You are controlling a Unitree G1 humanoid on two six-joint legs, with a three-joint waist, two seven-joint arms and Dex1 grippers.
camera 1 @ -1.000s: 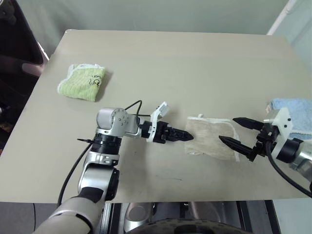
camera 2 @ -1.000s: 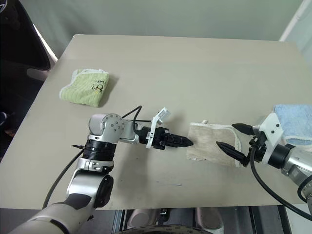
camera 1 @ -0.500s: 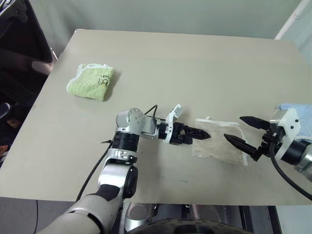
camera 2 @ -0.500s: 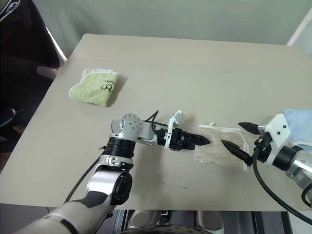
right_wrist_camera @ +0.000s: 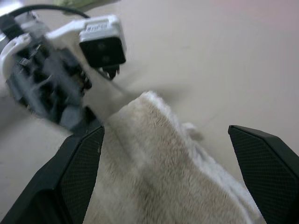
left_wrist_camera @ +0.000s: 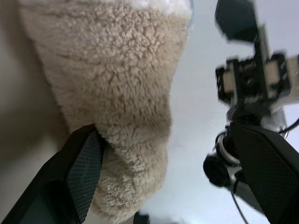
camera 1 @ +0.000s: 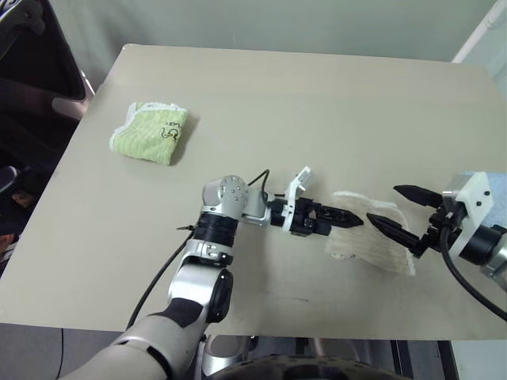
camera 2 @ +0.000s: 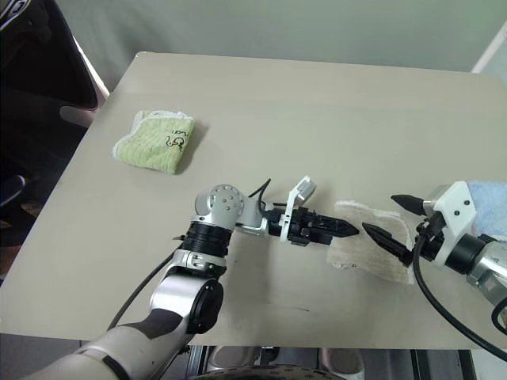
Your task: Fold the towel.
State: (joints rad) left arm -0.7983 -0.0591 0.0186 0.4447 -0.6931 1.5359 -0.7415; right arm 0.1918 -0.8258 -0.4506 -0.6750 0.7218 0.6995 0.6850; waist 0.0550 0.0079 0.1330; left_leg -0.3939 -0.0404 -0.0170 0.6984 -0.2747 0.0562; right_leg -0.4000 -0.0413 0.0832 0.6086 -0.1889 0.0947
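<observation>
On the surface [camera 1: 317, 103], the folded beige towel [camera 1: 372, 241] lay between the two claws. Left claw [camera 1: 350, 218] stood spread over the towel's left side; right claw [camera 1: 392, 210], spread too, hovered over its right end.

A large beige table [camera 1: 301, 103] with a smooth, evenly lit top spans the scene. Behind its far edge, at twelve o'clock, stands a plain grey-green wall [camera 1: 261, 24]. At ten o'clock, off the table's left side, sits dark furniture [camera 1: 36, 95], too shadowed to identify.
</observation>
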